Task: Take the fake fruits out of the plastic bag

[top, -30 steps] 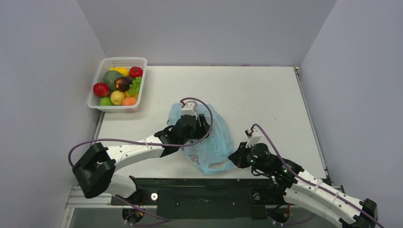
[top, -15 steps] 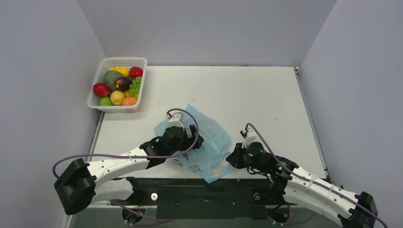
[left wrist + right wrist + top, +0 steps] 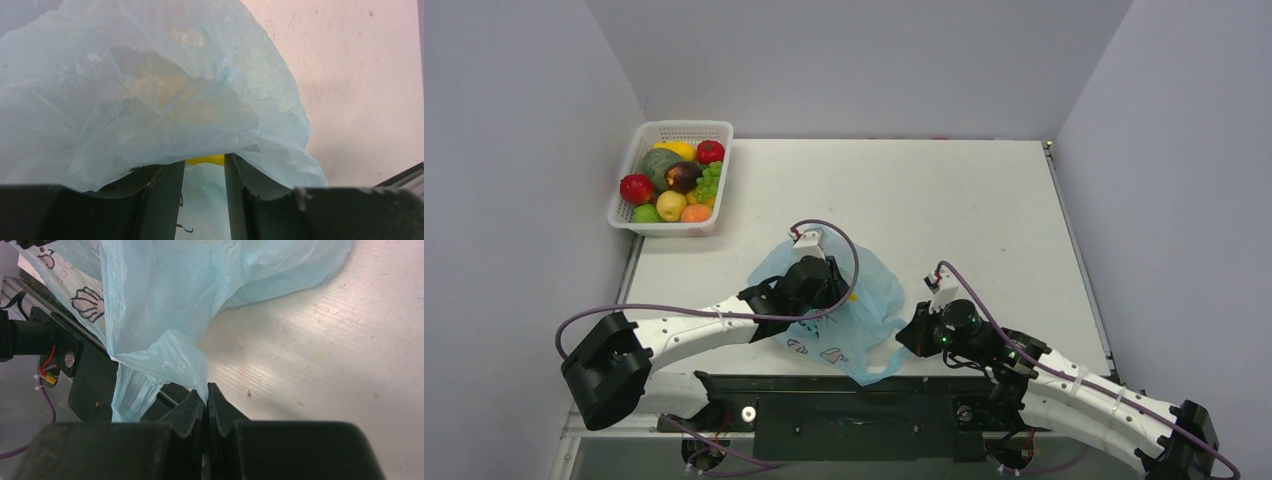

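Stretching far-left to near-right, the plastic bag (image 3: 879, 300) tapers nearward

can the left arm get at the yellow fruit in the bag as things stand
Probably yes: the left gripper sits under the film of the plastic bag, and the yellow fruit shows bare between its fingertips. Most of it is hidden.
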`<state>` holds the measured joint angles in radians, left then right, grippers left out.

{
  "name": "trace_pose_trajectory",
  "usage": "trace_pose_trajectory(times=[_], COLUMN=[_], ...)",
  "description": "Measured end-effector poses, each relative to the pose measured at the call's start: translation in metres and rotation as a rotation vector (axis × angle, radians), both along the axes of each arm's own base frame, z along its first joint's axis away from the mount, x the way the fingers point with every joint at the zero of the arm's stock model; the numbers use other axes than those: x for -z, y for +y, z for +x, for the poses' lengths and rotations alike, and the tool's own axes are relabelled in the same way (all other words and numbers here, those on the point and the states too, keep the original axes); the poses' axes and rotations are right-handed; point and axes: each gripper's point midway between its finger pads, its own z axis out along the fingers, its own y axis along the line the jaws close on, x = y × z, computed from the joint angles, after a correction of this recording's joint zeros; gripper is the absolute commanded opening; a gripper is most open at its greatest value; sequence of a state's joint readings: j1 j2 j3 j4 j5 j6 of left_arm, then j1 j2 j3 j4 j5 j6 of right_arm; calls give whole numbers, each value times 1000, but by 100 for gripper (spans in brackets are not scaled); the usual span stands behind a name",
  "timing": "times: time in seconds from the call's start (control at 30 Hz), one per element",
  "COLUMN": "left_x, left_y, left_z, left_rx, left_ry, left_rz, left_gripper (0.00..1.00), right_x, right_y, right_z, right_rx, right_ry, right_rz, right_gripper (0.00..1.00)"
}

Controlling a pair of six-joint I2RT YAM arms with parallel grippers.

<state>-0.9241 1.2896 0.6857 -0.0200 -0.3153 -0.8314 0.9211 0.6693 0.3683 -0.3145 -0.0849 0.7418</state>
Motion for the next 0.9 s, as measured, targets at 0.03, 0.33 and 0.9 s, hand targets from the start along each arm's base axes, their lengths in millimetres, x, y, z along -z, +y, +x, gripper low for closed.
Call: trace_pose_trajectory(times=[0.03,0.33,0.9], left_x=[1,11,60], left_y=[-1,1,-4], left_z=[0,8,45], left_rx=[-2,-67,-158], left_ry=[-3,-17,37], left_rz=[7,53,185], left_gripper=[29,47,64], right_x=[0,-2,-11], right_y=[0,1,1], right_z=[0,0,0], right_rx=[-2,-4,-5], right_ry=[-2,-8,-30], right_rz=[1,5,34], right_gripper=[0,0,0])
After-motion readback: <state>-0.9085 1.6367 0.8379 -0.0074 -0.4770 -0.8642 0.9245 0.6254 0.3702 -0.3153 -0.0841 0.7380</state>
